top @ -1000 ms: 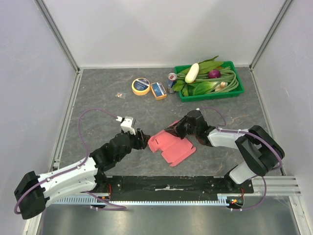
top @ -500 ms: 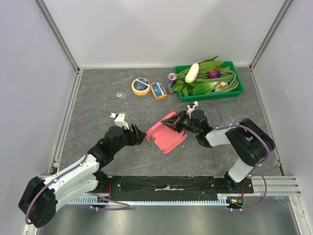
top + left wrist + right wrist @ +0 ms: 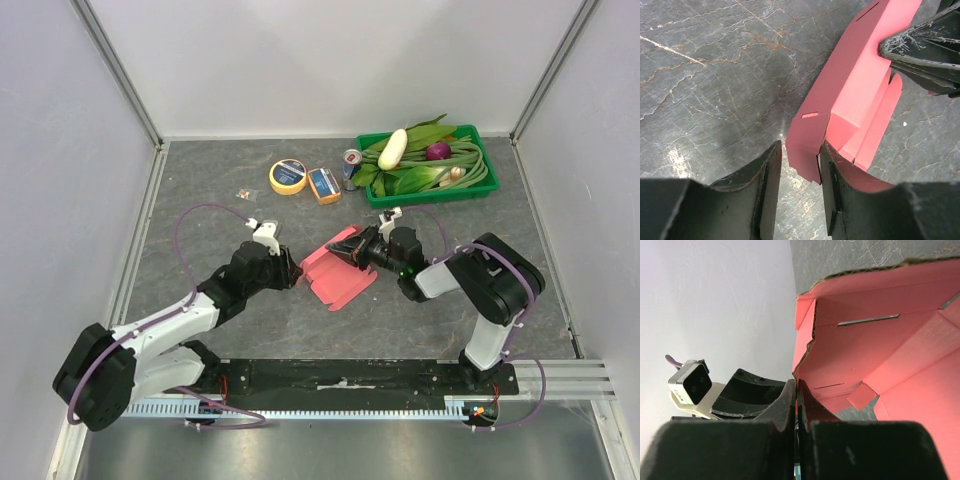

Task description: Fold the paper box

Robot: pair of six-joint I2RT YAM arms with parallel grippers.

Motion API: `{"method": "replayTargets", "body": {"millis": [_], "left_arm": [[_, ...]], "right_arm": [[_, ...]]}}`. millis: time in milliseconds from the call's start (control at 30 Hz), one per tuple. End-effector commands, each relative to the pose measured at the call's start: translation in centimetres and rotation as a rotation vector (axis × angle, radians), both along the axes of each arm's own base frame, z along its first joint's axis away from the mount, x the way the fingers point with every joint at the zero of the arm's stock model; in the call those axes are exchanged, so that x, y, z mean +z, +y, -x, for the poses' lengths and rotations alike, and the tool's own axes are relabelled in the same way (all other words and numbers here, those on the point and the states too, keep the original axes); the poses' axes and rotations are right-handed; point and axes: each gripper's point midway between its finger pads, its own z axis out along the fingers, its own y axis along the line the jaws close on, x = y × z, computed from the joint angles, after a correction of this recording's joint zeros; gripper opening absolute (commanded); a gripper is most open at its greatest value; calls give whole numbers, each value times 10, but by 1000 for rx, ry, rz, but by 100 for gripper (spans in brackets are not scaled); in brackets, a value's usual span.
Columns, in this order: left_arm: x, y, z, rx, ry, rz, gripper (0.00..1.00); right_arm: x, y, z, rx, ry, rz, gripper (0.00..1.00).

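Overhead, I see the paper box [image 3: 335,278], a pink-red die-cut card, lying near the middle of the grey marbled table [image 3: 200,200], only partly folded, with its edge toward 11 o'clock lifted off the surface.

The left gripper [image 3: 290,272] comes in from 9 o'clock of the card. In its wrist camera, the left gripper [image 3: 800,147] has its two black fingers apart, and a corner of the paper box [image 3: 860,95] with a small slot cut in it sits between them. One finger [image 3: 832,165] is right against the card. Bare table shows between the card and the other finger, so I read this hand as open and not clamped.

The right gripper [image 3: 352,252] reaches the card from 2 o'clock and meets its raised edge. In its wrist camera, the right gripper [image 3: 796,385] has its fingers pressed together on a thin edge of the paper box [image 3: 880,345]. The inner pink face, with slits and a small tab, spreads toward 2 o'clock. That hand is closed and pinching the card. The same dark fingers show at 1 o'clock in the left wrist view, resting on the card.

Well apart, at 12 o'clock of the card, lie a yellow tape roll [image 3: 288,176], a small blue-and-orange box [image 3: 323,185] and a can [image 3: 352,165]. At 1 o'clock is a green tray [image 3: 475,190] of leafy vegetables.
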Motion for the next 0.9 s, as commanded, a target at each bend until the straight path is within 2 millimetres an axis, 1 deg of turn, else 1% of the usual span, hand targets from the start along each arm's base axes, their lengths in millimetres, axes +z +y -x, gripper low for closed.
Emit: {"method": "replayTargets", "body": {"millis": [0,33,100,133,167,333,367,433,467,500,567,600,633,667,700,867], "left_arm": [[21,-5,-20,-4,-89,-31,42],[18,-5,-21,-1,-82,-37,41],[21,-8,-24,3,-90,-32,41],[16,-9,-25,7,-75,-37,41],[18,-12,-28,12,-82,-31,40],[8,-25,-31,-1,-61,-34,39],[4,-25,-33,5,-55,-46,38],[4,-26,-32,2,-57,-46,38],[1,-23,-29,4,-53,-48,38],[8,-23,-29,6,-71,-32,38],[6,-19,-24,8,-71,-29,40],[12,-18,-22,6,-85,-17,43],[9,-15,-17,1,-74,-23,45],[9,-14,-14,-2,-73,-19,47],[12,-12,-12,-3,-80,-13,52],[-7,-2,4,-3,-42,-42,57]], "right_arm": [[12,2,-4,6,-58,-39,1],[11,3,-3,7,-55,-41,1],[10,2,-3,4,-50,-44,1],[8,1,-3,-2,-45,-41,1],[6,0,-3,-5,-41,-38,1],[0,-1,-4,-10,-50,-15,1],[0,0,-4,-4,-61,-6,1],[-6,-1,-3,3,-69,24,0],[-11,-2,-1,14,-87,53,0],[-13,-4,-1,11,-94,66,0],[-19,-6,2,22,-127,100,0],[-20,-7,2,20,-137,109,0],[-22,-8,4,25,-142,117,0],[-22,-8,4,25,-149,120,0],[-24,-9,3,20,-153,125,0],[-22,-8,2,14,-149,116,0]]}}
